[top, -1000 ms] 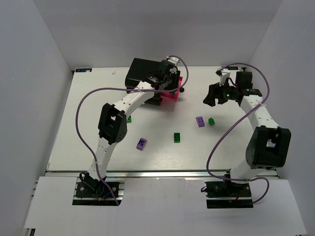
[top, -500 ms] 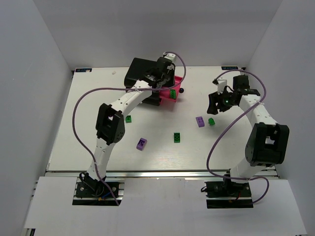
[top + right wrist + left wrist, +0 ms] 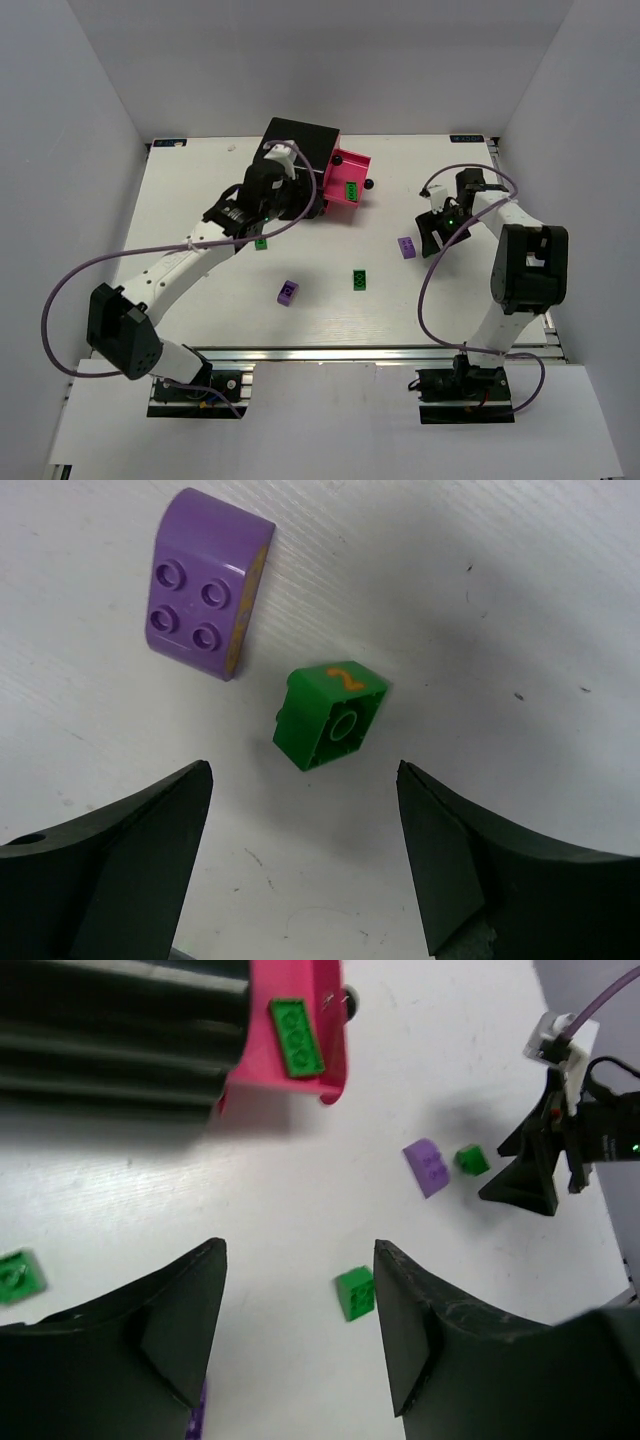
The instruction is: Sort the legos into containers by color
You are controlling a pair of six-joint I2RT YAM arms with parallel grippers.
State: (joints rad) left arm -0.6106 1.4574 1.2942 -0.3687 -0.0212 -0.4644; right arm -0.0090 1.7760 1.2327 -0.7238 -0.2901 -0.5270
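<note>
The black cabinet [image 3: 300,142] stands at the back with one pink drawer [image 3: 338,200] pulled out; a green lego [image 3: 352,190] lies in it, also in the left wrist view [image 3: 296,1037]. Loose on the table are green legos [image 3: 261,242] [image 3: 360,279] and purple legos [image 3: 288,291] [image 3: 407,246]. No lime-yellow lego shows. My left gripper [image 3: 292,203] is open and empty above the table in front of the cabinet [image 3: 300,1250]. My right gripper [image 3: 432,235] is open just above a small green lego [image 3: 330,716] that lies beside the purple lego [image 3: 205,610].
The drawer's black knob [image 3: 370,183] points right. White walls close in the table on three sides. The purple cables loop over both arms.
My left gripper has pulled back from over the open drawer toward the front left, leaving a green lego in it. My right gripper has come down and nearer, over the small green lego.
</note>
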